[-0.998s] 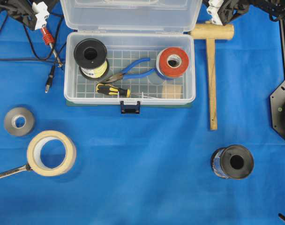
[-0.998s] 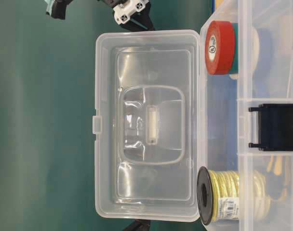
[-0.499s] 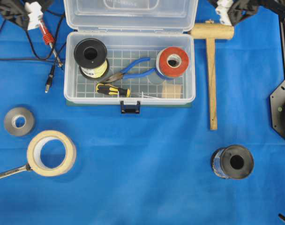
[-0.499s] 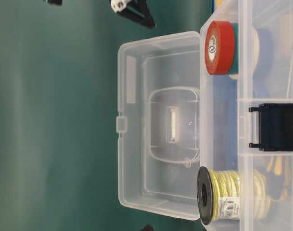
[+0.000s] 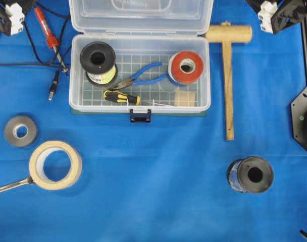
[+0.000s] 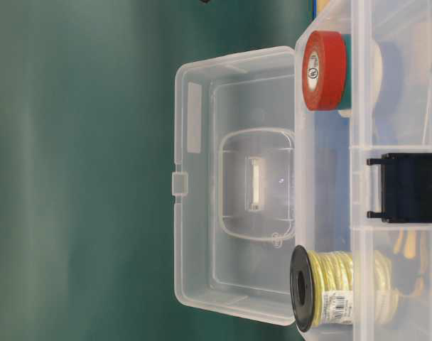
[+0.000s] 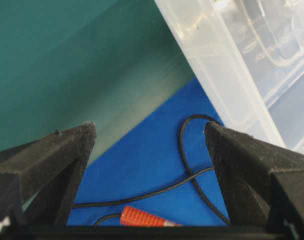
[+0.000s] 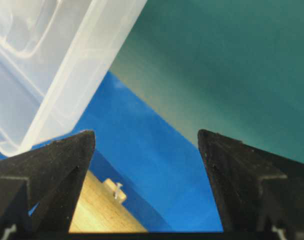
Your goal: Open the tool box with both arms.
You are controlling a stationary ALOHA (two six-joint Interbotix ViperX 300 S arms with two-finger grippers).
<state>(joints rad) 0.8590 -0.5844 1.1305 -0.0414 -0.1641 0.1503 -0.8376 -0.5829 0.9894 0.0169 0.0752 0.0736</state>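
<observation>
Corners of the overhead view cut off both arms: only the left gripper [image 5: 12,15] and right gripper [image 5: 270,11] show white fittings, well apart from the tool box [image 5: 139,75], which lies open between them with its lid [image 5: 141,16] back. Table-level view shows the lid upright and no arm. Left wrist view: fingers [image 7: 52,165] spread wide, empty, the box's lid ahead to the right. Right wrist view: fingers [image 8: 237,170] spread, empty, lid to the left.
</observation>
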